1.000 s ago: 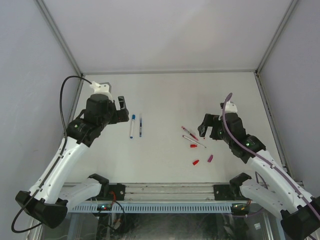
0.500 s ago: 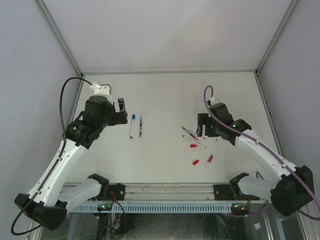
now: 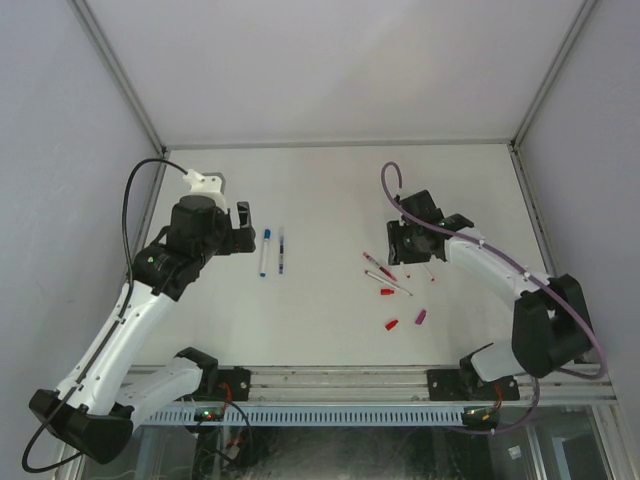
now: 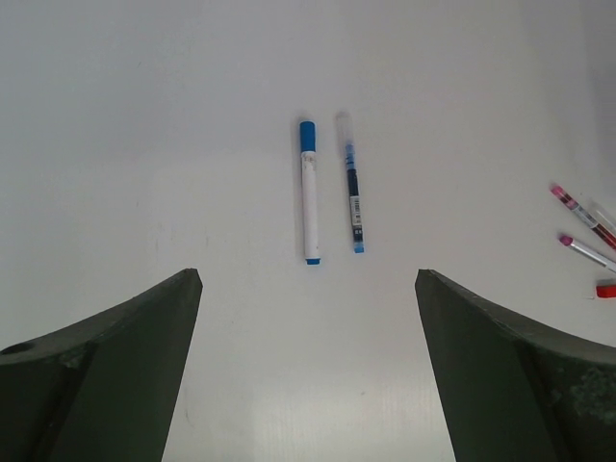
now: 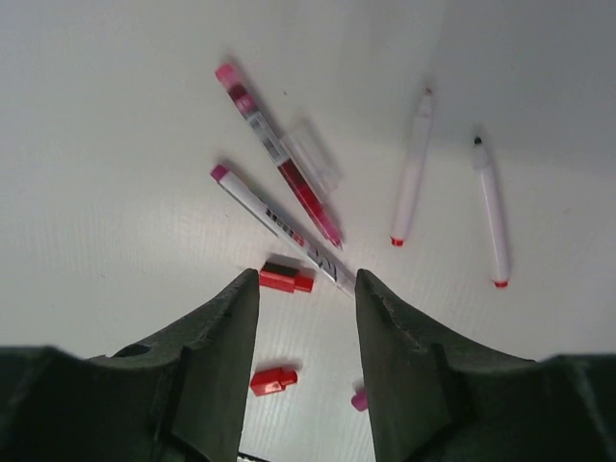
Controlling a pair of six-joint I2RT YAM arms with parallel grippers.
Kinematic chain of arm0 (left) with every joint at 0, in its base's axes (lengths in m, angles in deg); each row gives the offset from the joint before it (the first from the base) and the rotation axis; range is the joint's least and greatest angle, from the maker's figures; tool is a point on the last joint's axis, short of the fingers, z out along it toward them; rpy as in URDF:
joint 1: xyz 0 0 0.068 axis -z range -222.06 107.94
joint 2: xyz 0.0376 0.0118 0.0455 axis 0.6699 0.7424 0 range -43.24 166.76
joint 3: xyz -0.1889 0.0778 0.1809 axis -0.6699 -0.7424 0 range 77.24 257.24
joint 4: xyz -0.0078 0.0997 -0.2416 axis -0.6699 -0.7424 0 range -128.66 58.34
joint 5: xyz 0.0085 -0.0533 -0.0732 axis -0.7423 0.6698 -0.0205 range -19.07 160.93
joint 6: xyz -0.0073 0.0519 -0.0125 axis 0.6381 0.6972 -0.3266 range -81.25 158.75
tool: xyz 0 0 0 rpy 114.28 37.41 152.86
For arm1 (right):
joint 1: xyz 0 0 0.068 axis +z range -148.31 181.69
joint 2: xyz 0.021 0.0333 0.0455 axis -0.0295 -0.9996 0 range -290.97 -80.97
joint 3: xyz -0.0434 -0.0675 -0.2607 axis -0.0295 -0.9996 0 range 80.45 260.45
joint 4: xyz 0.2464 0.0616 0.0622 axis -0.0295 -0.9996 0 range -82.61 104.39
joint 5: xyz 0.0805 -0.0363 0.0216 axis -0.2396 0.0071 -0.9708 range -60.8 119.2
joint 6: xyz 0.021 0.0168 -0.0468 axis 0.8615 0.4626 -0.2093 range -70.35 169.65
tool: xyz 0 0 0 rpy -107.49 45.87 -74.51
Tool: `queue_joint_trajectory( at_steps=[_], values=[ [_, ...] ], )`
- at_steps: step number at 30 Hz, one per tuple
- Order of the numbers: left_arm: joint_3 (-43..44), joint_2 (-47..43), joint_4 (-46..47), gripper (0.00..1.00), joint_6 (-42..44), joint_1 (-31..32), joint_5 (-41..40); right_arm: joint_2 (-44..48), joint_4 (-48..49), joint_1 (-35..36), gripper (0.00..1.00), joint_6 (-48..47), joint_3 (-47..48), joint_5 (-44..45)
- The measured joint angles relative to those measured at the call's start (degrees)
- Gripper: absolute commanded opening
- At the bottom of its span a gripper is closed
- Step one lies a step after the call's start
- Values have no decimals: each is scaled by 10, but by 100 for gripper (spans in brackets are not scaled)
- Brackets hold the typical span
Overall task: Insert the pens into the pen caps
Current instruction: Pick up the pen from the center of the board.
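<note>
Two blue pens (image 3: 264,252) lie side by side just right of my left gripper (image 3: 243,222). In the left wrist view the left gripper (image 4: 308,275) stands wide open and empty, short of a white blue-capped pen (image 4: 309,192) and a thin blue pen (image 4: 353,188). My right gripper (image 3: 405,250) hovers over the red cluster. Seen from its wrist, the right gripper (image 5: 306,287) is half narrowed with nothing between its fingers. Just past its tips lie a red pen cap (image 5: 286,277) and a magenta-ended pen (image 5: 279,226). Another red cap (image 5: 273,380) and a magenta cap (image 5: 359,399) sit below.
A second magenta-and-red pen (image 5: 279,154) lies next to a clear cap (image 5: 313,154). Two white pens with red ends (image 5: 412,173) (image 5: 491,207) lie to the right. Grey walls enclose the white table (image 3: 330,190) on three sides.
My right arm has swung left and away from its base, over the red pens. Its jaws have narrowed from wide open. The left arm has barely moved.
</note>
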Motion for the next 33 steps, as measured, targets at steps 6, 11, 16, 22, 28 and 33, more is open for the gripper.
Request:
queue_joint_trajectory(
  at_steps=[6, 11, 16, 22, 28, 33],
  values=[
    [-2, 0, 0, 98, 1, 0, 0, -76, 7, 21, 41, -22, 57, -10],
    [-2, 0, 0, 97, 1, 0, 0, -108, 6, 43, 42, -41, 64, -21],
    [-2, 2, 0, 97, 1, 0, 0, -140, -7, 60, 39, -62, 75, -28],
    [-2, 4, 0, 96, 2, 0, 3, -155, -7, 64, 32, -66, 86, -22],
    [-2, 4, 0, 96, 2, 0, 11, -156, -7, 40, 29, -64, 101, -13],
    [-2, 4, 0, 96, 2, 0, 16, -164, -6, 25, 29, -66, 109, -11]
  ],
)
